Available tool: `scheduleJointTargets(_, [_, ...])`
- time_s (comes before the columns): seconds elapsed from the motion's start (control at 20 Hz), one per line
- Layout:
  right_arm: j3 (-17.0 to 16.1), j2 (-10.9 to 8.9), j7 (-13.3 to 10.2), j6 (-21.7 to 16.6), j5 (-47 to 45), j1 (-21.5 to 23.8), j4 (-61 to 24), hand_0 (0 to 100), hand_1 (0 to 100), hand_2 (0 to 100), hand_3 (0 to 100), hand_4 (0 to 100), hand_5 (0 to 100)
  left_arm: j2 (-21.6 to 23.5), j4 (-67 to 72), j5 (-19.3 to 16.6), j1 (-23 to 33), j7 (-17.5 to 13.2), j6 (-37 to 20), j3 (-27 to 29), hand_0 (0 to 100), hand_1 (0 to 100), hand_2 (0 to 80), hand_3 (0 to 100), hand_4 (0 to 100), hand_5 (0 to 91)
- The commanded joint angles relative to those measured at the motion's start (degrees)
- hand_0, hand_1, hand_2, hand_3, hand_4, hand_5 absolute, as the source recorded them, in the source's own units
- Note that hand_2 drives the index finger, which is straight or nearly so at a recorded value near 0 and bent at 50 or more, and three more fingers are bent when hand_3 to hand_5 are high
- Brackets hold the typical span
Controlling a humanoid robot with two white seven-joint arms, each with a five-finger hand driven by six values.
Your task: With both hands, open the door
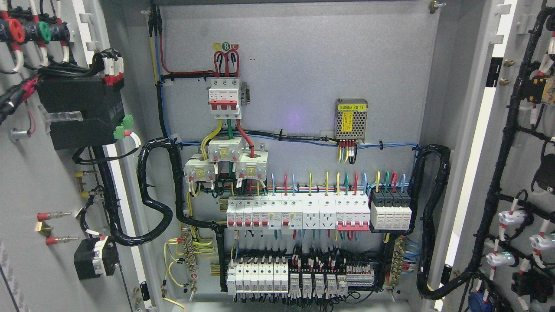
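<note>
- Left door (39, 195) swung wide at the left edge, inner face showing a black module (80, 110) and cable bundle (151, 190).
- Right door (516, 173) swung wide at the right edge, black wiring harness (498, 173) along it.
- Cabinet back panel (295, 78) between them, breaker rows (299, 212) low, red-handled breaker (224, 97) above.
- Neither robot hand in view; finger state impossible to tell.
</note>
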Motion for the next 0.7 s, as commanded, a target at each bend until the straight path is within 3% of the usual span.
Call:
scheduleJointTargets(0.0, [-2.27, -2.06, -0.01, -7.25, -3.06, 0.17, 0.44, 0, 0, 0, 0, 0, 0, 0.05, -0.58, 1.16, -0.42, 0.5, -31.1, 2.35, 0, 0, 0.0, 0, 3, 0.0])
scheduleJointTargets(0.4, [-4.64, -2.5, 0.17, -7.34, -3.25, 0.61, 2.19, 0, 0, 0, 0, 0, 0, 0.14, -0.49, 5.03, -0.42, 0.59, -34.09, 4.9, 0, 0, 0.0, 0, 3, 0.0])
scheduleJointTargets(0.65, [-4.64, -2.94, 0.35, -7.34, -3.25, 0.78, 2.19, 0, 0, 0, 0, 0, 0, 1.98, -0.31, 9.51, -0.42, 0.59, -36.9, 7.62, 0, 0, 0.0, 0, 3, 0.0])
